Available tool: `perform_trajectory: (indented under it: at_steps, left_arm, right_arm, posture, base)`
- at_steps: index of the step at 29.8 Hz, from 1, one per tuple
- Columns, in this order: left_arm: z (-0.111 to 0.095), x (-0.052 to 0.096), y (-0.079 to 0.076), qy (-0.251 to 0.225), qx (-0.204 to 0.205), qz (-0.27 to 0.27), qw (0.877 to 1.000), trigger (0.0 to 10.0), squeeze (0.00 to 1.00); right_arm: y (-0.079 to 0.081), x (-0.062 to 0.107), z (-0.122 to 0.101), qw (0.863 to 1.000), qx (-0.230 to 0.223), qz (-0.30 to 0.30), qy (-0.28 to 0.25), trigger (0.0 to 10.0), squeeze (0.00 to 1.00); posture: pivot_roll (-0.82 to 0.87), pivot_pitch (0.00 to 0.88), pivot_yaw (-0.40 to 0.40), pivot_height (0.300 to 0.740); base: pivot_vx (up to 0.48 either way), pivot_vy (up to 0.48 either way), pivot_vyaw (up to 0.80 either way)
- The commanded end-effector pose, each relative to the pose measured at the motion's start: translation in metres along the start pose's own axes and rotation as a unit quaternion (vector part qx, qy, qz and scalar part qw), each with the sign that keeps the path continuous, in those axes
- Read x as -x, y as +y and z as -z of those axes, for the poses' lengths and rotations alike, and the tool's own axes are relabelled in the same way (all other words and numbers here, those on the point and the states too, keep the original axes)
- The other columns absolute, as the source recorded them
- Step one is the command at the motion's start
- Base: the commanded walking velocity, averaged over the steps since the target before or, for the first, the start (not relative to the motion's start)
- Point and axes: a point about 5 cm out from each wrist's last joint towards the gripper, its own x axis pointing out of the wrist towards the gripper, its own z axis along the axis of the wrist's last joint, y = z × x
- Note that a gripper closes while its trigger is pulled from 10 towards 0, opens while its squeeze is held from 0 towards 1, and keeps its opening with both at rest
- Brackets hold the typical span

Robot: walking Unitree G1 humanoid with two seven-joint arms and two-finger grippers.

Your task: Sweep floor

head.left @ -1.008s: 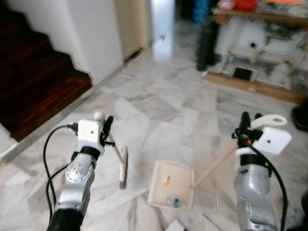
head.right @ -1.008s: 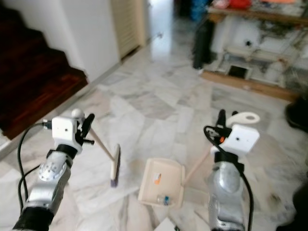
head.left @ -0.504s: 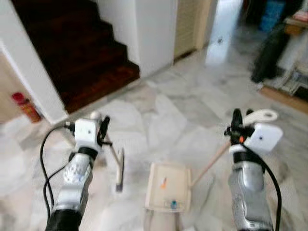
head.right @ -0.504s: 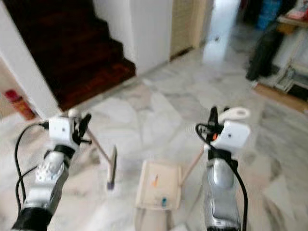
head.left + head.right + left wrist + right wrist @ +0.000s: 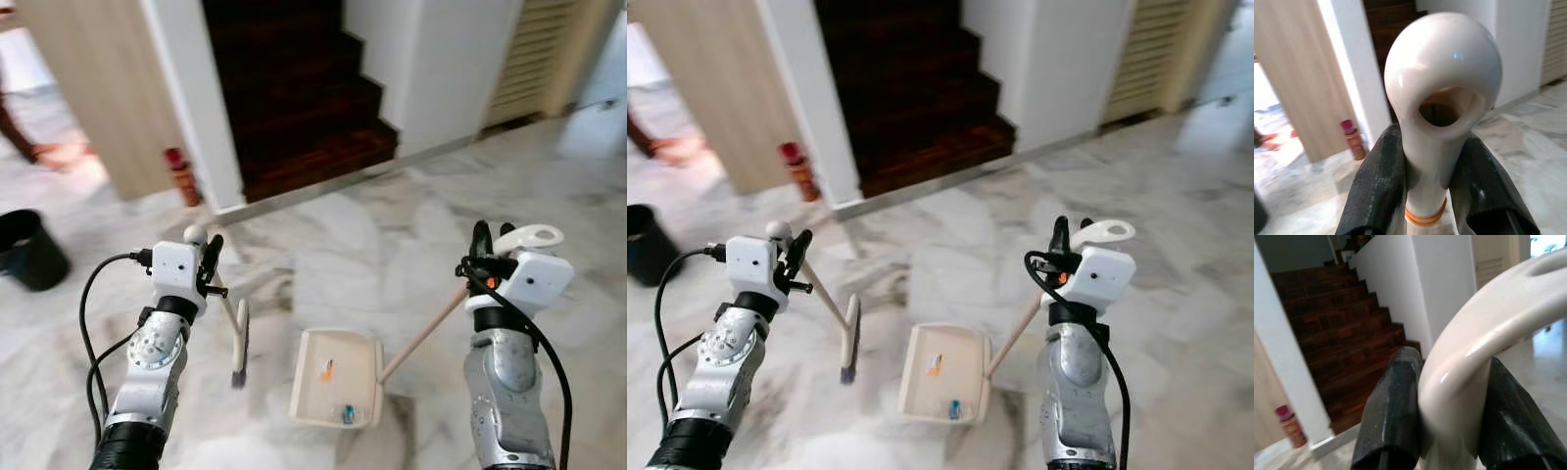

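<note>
Swinging leftward within a second, the head camera's view had traded the cluttered wooden shelving for the dark wooden staircase (image 5: 304, 98), a red canister (image 5: 181, 174) at the wall's foot and a black bucket (image 5: 29, 250), while both arms kept their poses, so the robot itself had turned, not the tools. The left gripper (image 5: 208, 262) had its fingers (image 5: 1376, 191) clamped on the round-ended handle of the long cream broom (image 5: 238, 343), whose dark bristles hung at the white marble floor (image 5: 372, 245). The right gripper (image 5: 482, 250) had its fingers (image 5: 1396, 416) closed around the looped handle of the cream long-handled dustpan (image 5: 338, 377), which sat on the floor just beside the broom, holding an orange scrap (image 5: 325, 369) and a blue scrap (image 5: 346, 414). With litter already collected, the turn probably meant heading for a fresh patch or the bucket.
</note>
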Motion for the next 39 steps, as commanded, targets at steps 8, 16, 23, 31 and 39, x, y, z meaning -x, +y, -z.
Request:
perform_trajectory:
  at_steps: [8,16,23,31,39]
  left_arm:
    - [-0.0141,-0.0040,0.0044,-0.032,-0.015,-0.002,0.999,10.0,0.00]
    - [-0.0149,-0.0050,0.0046,-0.033,-0.016,-0.001,0.999,10.0,0.00]
    - [-0.0152,-0.0065,0.0040,-0.034,-0.015,0.002,0.999,10.0,0.00]
    - [-0.0156,-0.0043,0.0047,-0.034,-0.014,-0.001,0.999,10.0,0.00]
    - [-0.0154,-0.0024,0.0061,-0.033,-0.014,-0.006,0.999,10.0,0.00]
  right_arm:
    - [0.0089,-0.0063,-0.0152,0.999,-0.014,-0.013,-0.037,10.0,0.00]
    - [0.0113,-0.0065,-0.0147,0.999,-0.017,-0.017,-0.037,10.0,0.00]
    - [0.0119,-0.0066,-0.0146,0.999,-0.019,-0.017,-0.038,10.0,0.00]
    - [0.0116,-0.0073,-0.0146,0.999,-0.025,-0.018,-0.034,10.0,0.00]
    - [0.0111,-0.0073,-0.0148,0.999,-0.034,-0.017,-0.034,10.0,0.00]
  posture:
    - [-0.07,0.007,0.033,0.740]
    - [-0.07,0.000,0.038,0.740]
    - [-0.07,0.000,0.042,0.740]
    - [-0.07,0.002,0.034,0.740]
    - [-0.06,0.014,0.033,0.740]
  base:
    - [0.000,0.000,0.80]
    - [0.000,0.000,0.80]
    - [0.000,0.000,0.80]
    - [0.000,0.000,0.55]
    - [0.000,0.000,0.00]
